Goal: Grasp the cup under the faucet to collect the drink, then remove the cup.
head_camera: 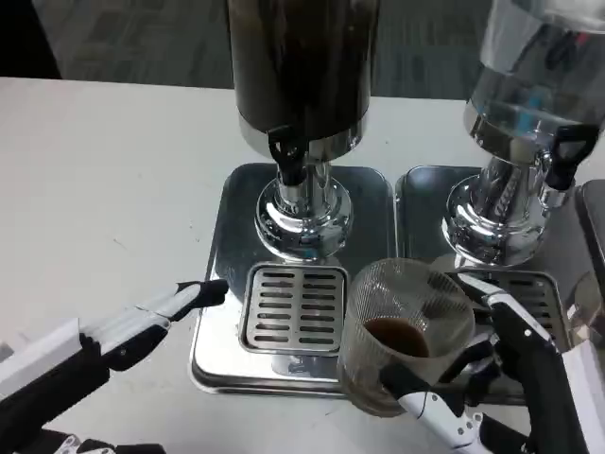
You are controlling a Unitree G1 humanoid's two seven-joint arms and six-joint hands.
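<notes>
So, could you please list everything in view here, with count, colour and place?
Dispensers: two; dark one at centre back, clear one at right back.
Taps: two, black; one on the dark dispenser, one on the clear one.
Trays: three, silver; one under the dark dispenser, one at right, one partly in view at the right edge.
Grates: two, silver; one in the centre tray, one in the right tray.
Cup: one, clear, a little dark drink inside, right of the centre grate.
Table: one, white.
Left hand: white and black, fingertips at the tray's left edge.
Right hand: holds the cup.
</notes>
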